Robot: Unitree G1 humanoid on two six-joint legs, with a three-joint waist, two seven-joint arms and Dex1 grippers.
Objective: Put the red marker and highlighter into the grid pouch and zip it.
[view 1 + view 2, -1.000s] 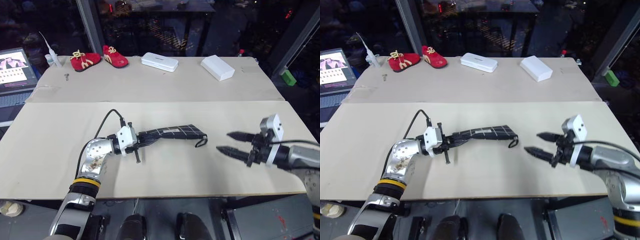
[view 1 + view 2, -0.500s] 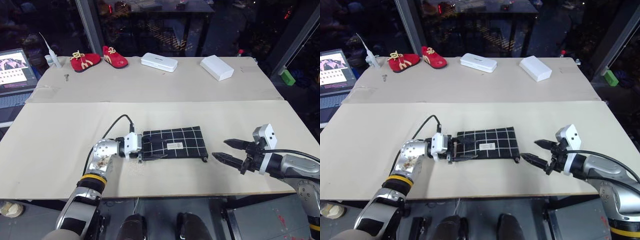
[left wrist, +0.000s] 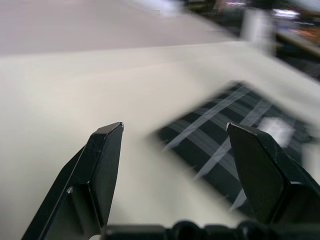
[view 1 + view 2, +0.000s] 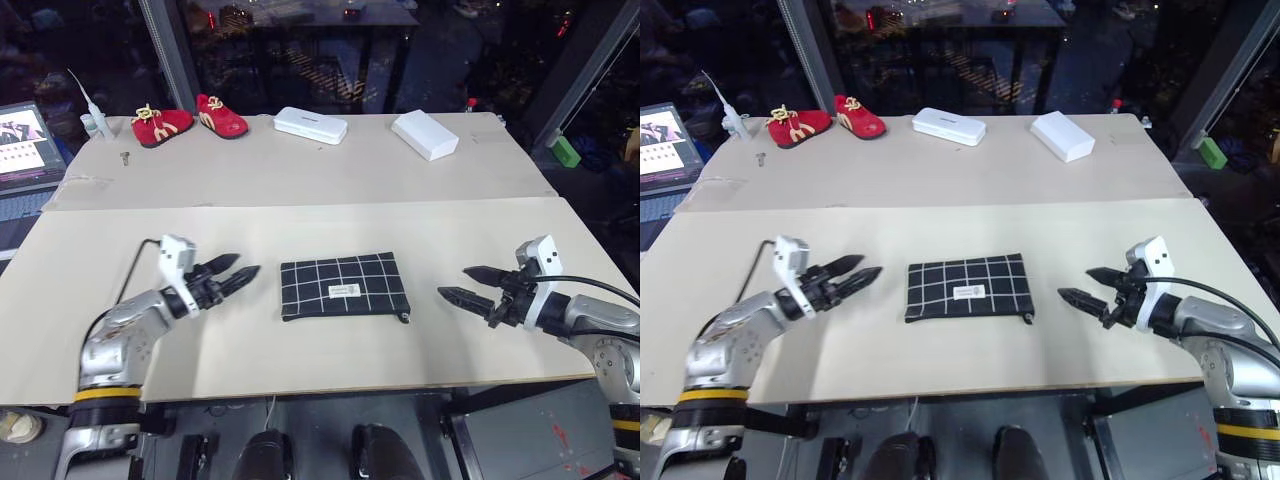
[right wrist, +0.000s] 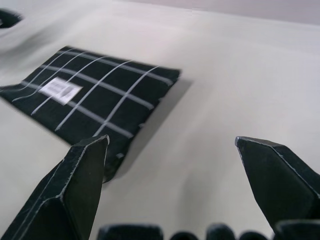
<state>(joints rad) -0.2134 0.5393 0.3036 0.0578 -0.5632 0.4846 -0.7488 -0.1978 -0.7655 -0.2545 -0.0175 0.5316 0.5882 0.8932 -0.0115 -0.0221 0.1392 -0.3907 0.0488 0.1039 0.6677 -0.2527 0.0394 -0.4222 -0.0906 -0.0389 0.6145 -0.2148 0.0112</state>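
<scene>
The grid pouch (image 4: 340, 287) lies flat on the near table board, its white label facing up and its zipper pull (image 4: 404, 318) at the near right corner. My left gripper (image 4: 247, 264) hovers open just left of the pouch, pointing at it without touching. On the pouch's right, my right gripper (image 4: 453, 281) is open as well, a short gap away. In the left wrist view the pouch (image 3: 240, 135) shows between the open fingers; in the right wrist view the pouch (image 5: 90, 95) lies ahead of them. The red marker and the highlighter are hidden or out of view.
On the far board stand two red toy shoes (image 4: 190, 120) and two white boxes (image 4: 311, 124) (image 4: 425, 134). A laptop (image 4: 25, 135) sits at the far left, and a small green block (image 4: 565, 150) lies off the table's right side.
My left gripper has let go of the pouch, opened and drawn back to the left. The pouch, lifted a second ago, now lies flat. My right gripper has stayed open and shifted slightly.
</scene>
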